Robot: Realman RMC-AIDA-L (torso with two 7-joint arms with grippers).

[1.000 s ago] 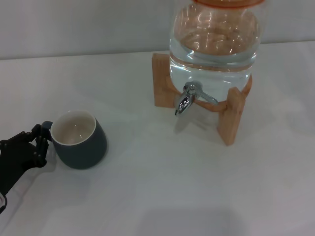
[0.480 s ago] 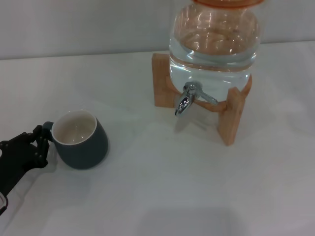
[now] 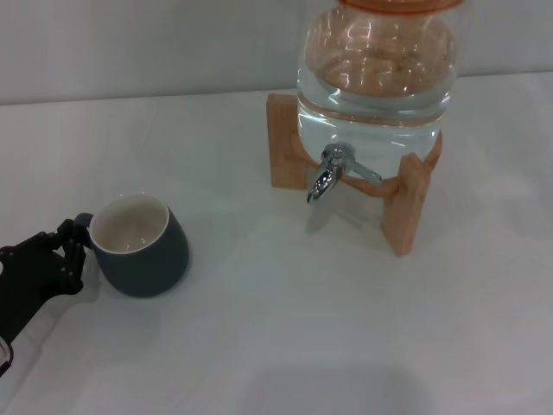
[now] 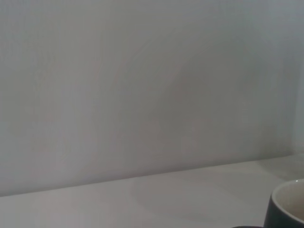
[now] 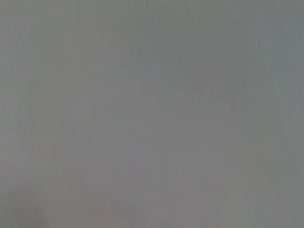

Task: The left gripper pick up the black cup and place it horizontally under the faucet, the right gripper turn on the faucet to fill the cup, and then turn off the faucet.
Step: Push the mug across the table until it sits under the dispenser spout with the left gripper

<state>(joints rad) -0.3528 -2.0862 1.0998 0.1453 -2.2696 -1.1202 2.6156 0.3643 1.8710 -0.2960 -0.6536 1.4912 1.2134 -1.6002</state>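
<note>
At the near left edge of the head view, the left gripper (image 3: 71, 244) reaches in low over the white table (image 3: 259, 346), its black jointed fingers (image 3: 65, 233) closed about the small loop handle of the black cup (image 3: 138, 246), which stands upright with its cream interior showing. Open tabletop lies between the cup and the faucet (image 3: 327, 173), well apart to the far right, where the chrome spigot projects from the clear water jar (image 3: 376, 69) seated in its wooden stand (image 3: 406, 203). The right gripper is not visible in any view.
</note>
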